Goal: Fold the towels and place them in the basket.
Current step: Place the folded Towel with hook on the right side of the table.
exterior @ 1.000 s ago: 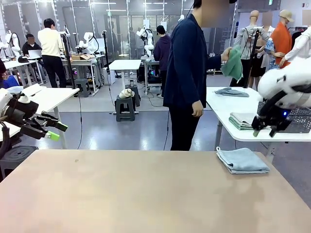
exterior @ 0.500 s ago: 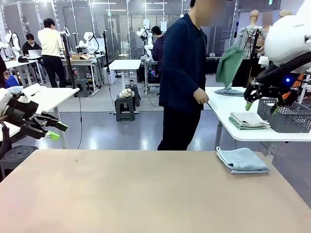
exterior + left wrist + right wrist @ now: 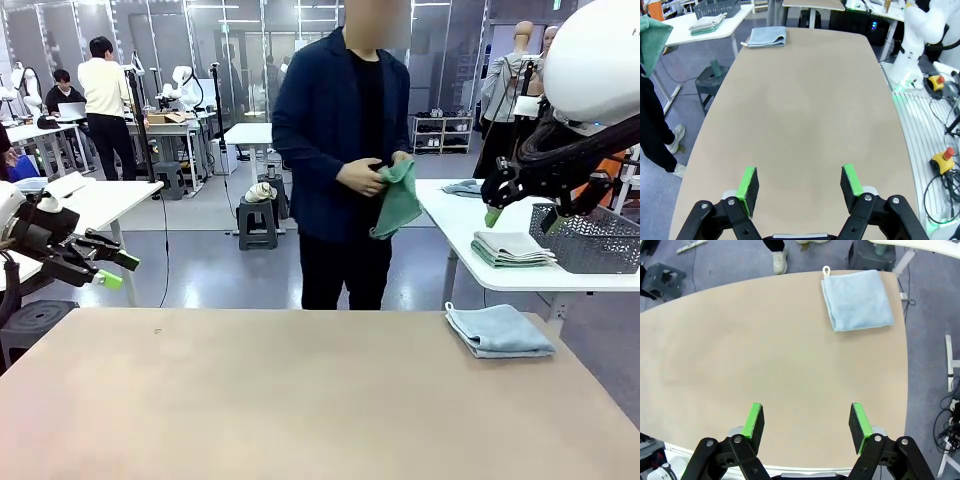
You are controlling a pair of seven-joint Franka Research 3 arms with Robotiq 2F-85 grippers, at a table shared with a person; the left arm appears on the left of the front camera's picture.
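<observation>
Front view: a tan, round-cornered wooden table (image 3: 300, 400) spans the lower half of the frame, and a folded light blue-grey terry towel (image 3: 498, 331) lies flat on it at the right, near the far edge. Behind the table, at upper centre, a person in a dark jacket holds a green terry towel (image 3: 398, 200) in both hands (image 3: 362, 178) at waist height, the cloth hanging loose. At the right of the frame a white side table (image 3: 455, 215) carries a stack of folded pale towels (image 3: 510, 247) and, just beside it, a dark grey rectangular plastic basket with perforated sides (image 3: 590, 238). The left gripper (image 3: 117, 271) hangs off the table's left edge, jaws apart and empty. The right gripper (image 3: 522, 218) is raised at upper right, in front of the side table, likewise spread wide with nothing between its pads. Left wrist view: the left gripper (image 3: 800, 181) at bottom centre stands released above bare tabletop; the blue-grey towel (image 3: 767, 37), the towel stack (image 3: 705, 23) and the basket (image 3: 715, 7) lie at upper left. Right wrist view: the right gripper (image 3: 807, 421) stands unclenched at the bottom, with the blue-grey towel (image 3: 857, 299) at upper right.
</observation>
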